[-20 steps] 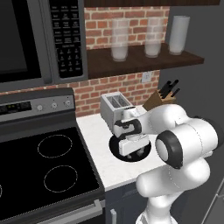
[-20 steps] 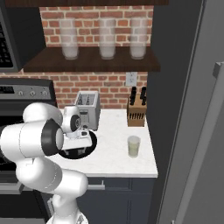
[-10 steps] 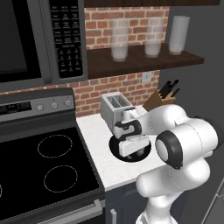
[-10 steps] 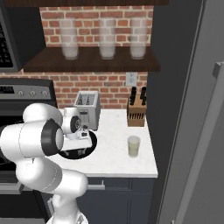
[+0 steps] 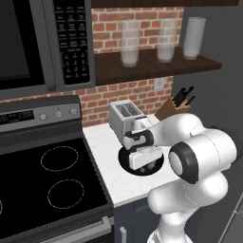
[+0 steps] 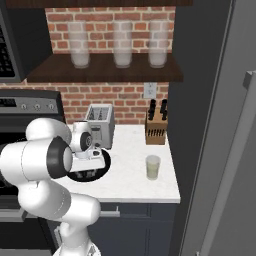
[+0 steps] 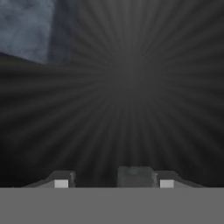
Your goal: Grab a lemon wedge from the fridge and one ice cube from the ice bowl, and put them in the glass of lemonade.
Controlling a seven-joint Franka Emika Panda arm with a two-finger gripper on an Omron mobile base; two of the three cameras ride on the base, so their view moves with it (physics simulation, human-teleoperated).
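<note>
With the hand low inside the ice bowl (image 5: 142, 168), the gripper (image 7: 114, 180) brackets a small grey ice cube (image 7: 134, 176) between its tips, though whether the jaws have clamped it I cannot tell. The ice step is in hand. Next — squeeze, lift clear, carry right to the glass of lemonade (image 6: 153, 167).

Both base views are looking forward-down at the desk (image 5: 107, 142) from seven and five o'clock; the hand view is hovering close, apparently inside the ice bowl (image 7: 131, 87).

Grey ice cube (image 7: 134, 176) inside black ice bowl (image 7: 131, 87); lemonade glass (image 6: 153, 167) upright.
</note>
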